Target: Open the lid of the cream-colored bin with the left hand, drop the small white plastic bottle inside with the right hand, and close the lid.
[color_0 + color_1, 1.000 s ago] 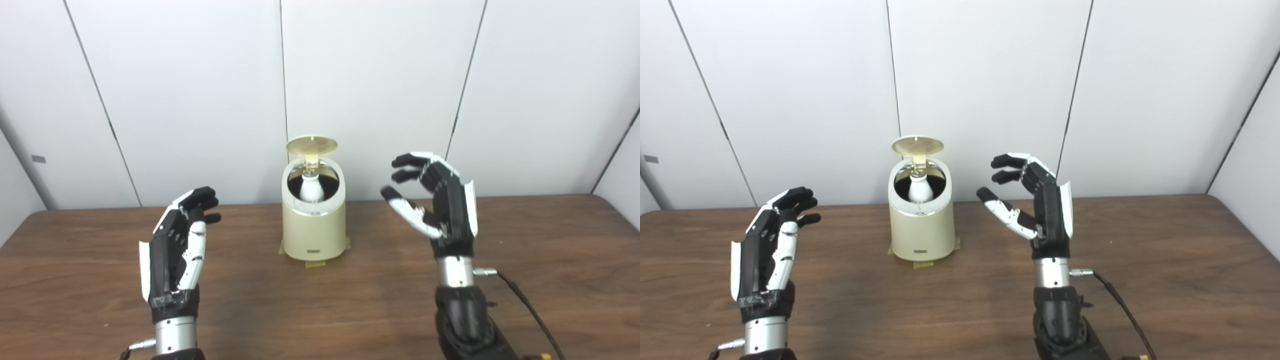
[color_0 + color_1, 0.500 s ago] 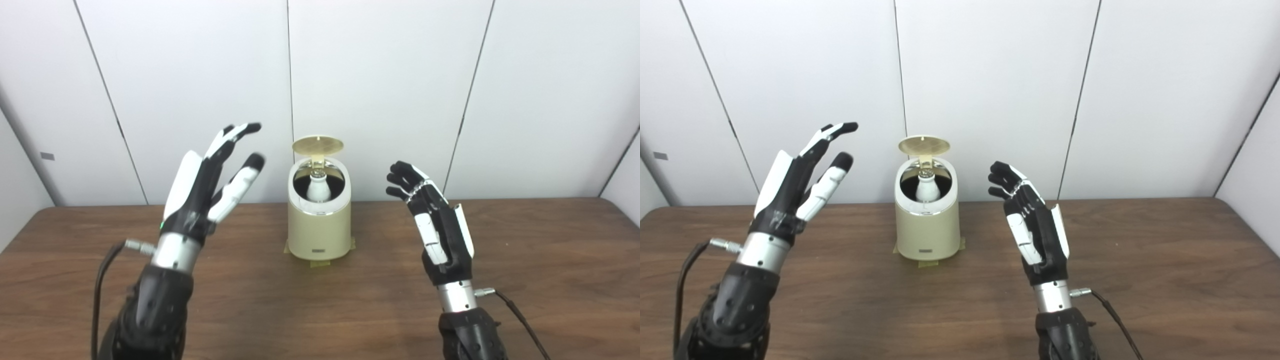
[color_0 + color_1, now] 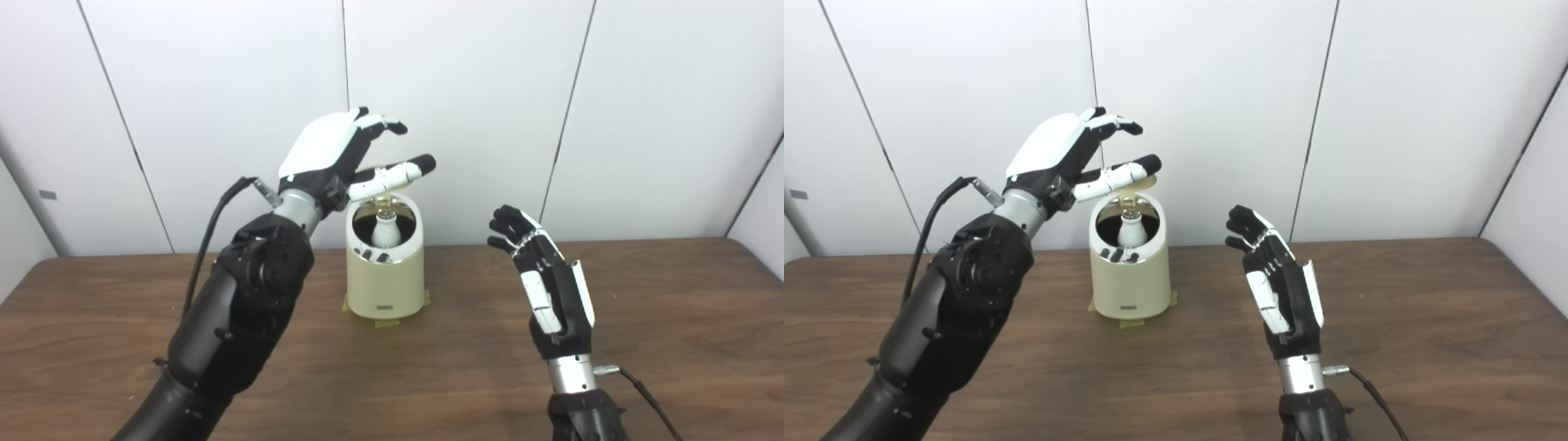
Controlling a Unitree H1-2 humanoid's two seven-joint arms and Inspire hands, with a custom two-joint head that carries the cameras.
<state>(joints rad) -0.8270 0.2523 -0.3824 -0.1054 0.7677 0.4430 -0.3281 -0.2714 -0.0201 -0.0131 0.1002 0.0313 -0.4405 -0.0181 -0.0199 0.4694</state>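
The cream-colored bin (image 3: 384, 278) stands on the brown table, taped down at its base. Its round lid (image 3: 1145, 179) is raised at the back and mostly hidden behind my left hand. The small white plastic bottle (image 3: 385, 231) stands upright inside the open bin. My left hand (image 3: 343, 156) is open and empty, palm down, reaching over the bin's top with its thumb across the lid. My right hand (image 3: 548, 288) is open and empty, held upright to the right of the bin, apart from it.
The brown wooden table (image 3: 674, 318) runs wide on both sides of the bin. White wall panels stand close behind it. A cable (image 3: 1372, 392) trails from my right wrist.
My left hand has risen from the left side and swung right over the bin's top to the raised lid. My right hand has stayed roughly in place. The bottle stays in the bin.
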